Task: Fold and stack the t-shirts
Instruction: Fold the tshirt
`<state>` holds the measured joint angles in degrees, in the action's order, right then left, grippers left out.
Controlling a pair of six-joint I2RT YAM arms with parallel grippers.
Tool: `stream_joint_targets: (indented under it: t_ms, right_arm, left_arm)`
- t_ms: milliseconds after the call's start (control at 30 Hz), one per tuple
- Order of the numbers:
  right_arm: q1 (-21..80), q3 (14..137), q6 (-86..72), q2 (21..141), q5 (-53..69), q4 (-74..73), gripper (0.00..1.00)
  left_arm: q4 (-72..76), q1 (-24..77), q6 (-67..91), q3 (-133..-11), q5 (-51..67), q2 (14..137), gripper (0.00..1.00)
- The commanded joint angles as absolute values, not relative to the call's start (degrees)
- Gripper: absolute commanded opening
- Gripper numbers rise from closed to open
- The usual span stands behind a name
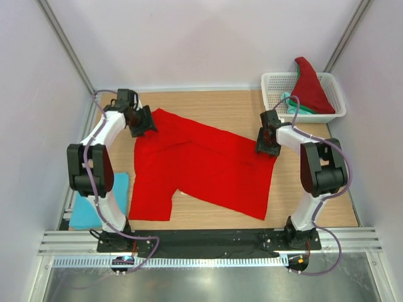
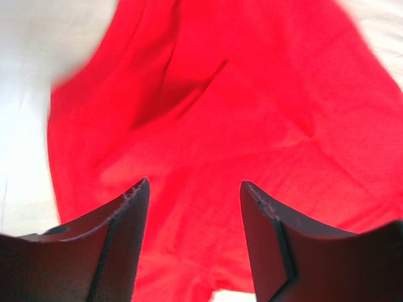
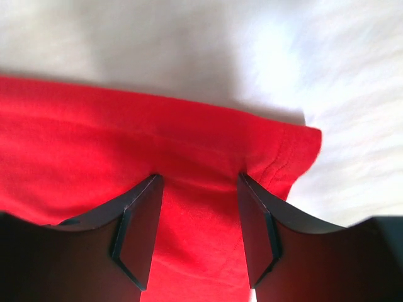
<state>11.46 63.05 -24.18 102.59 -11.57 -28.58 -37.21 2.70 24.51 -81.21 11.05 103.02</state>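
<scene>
Two grippers stand at opposite ends of one red t-shirt. The left gripper has its fingers spread apart above the cloth, with nothing pinched between them. It sits over the shirt's far-left corner. The right gripper is likewise spread. Its fingers straddle a stitched hem at the shirt's right corner, and the cloth lies flat between them.

The shirt lies opened out on the wooden table. Its long axis runs diagonally from far left to near right. A shorter flap extends toward the near-left edge. Which end carries the collar cannot be determined.

Beside the left arm's base lies a folded light blue t-shirt. In the far-right corner, the white basket holds a second red t-shirt on top of a teal-green t-shirt.
</scene>
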Motion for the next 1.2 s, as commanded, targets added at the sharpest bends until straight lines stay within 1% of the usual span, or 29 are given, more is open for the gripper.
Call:
stream_joint_targets:
  t_ms: [0, 67, 133, 167, 200, 267, 367, 433, 533, 667, 733, 900, 1167]
  right_arm:
    - [7.21, 66.15, -19.71, 110.02, -18.72, -27.85, 0.57]
    - [7.12, 68.72, -18.81, 110.83, -16.54, -29.78, 0.57]
    - [7.99, 70.22, -18.98, 108.56, -14.86, -31.81, 0.63]
    - [8.43, 70.4, -18.9, 107.15, -14.51, -32.34, 0.69]
    - [9.48, 70.75, -18.37, 103.75, -14.5, -33.74, 0.7]
    - [9.93, 71.01, -17.84, 100.39, -14.15, -35.15, 0.72]
    - [10.02, 70.93, -17.75, 93.44, -11.78, -37.35, 0.72]
    - [9.93, 70.05, -18.19, 89.32, -10.99, -39.02, 0.71]
    - [9.93, 67.95, -18.89, 86.23, -9.76, -40.25, 0.71]
    - [9.93, 64.96, -19.95, 83.5, -9.14, -40.6, 0.71]
    - [9.93, 64.78, -19.86, 83.5, -8.96, -40.61, 0.71]
    - [9.84, 66.18, -19.69, 84.2, -7.91, -40.52, 0.71]
    - [9.84, 64.96, -19.51, 84.2, -6.68, -40.25, 0.71]
  left_arm:
    - [-33.93, 4.74, 21.45, -89.27, 16.61, 108.34, 0.62]
    - [-35.76, 5.8, 19.61, -92.88, 16.44, 111.52, 0.63]
    - [-37.35, 7.73, 18.29, -98.31, 15.74, 115.46, 0.63]
    - [-38.22, 9.13, 16.19, -99.74, 15.65, 116.62, 0.63]
    - [-38.67, 9.75, 14.95, -102.54, 15.47, 117.94, 0.62]
    - [-40.51, 11.42, 12.84, -105.02, 14.42, 121.19, 0.55]
    - [-43.05, 13.0, 9.32, -108.28, 10.83, 124.35, 0.49]
    - [-43.68, 13.27, 8.61, -109.07, 9.06, 125.41, 0.48]
    - [-44.47, 13.71, 9.14, -109.25, 5.2, 126.38, 0.46]
    - [-45.61, 15.55, 9.75, -109.51, 0.44, 127.18, 0.38]
    - [-45.79, 15.99, 10.72, -108.99, -2.09, 127.35, 0.39]
    - [-45.88, 17.23, 11.69, -108.89, -4.75, 128.49, 0.44]
    - [-43.42, 17.23, 11.69, -109.51, -5.97, 129.37, 0.43]
